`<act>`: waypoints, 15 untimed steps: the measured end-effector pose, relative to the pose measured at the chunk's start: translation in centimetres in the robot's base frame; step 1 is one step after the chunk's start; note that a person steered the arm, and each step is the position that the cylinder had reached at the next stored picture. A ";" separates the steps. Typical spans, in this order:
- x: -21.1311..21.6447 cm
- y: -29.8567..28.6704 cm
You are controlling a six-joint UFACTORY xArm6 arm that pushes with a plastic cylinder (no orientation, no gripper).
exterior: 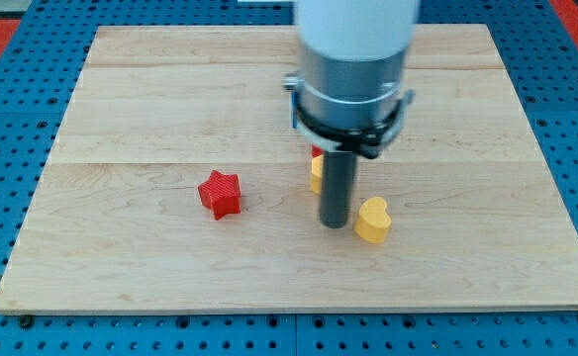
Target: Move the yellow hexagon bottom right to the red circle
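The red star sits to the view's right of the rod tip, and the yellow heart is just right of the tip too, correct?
Not quite. In the camera view the red star lies to the view's left of my tip. The yellow heart is just right of the tip, as you said.

White arm, grey collar, dark rod

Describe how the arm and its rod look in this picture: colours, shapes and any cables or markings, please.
The arm is a wide white cylinder. Below it sits a grey metallic collar with a black ring around it, where something thin and pale, perhaps a cable or clip, shows at each side. From it hangs a straight, dark grey, round rod, ending in my tip. No markings or labels can be made out.
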State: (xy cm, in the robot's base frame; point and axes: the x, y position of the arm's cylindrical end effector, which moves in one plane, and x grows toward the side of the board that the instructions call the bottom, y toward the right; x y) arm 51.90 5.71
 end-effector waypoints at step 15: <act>-1.8 -5.3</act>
State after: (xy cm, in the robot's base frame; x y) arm 50.11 0.44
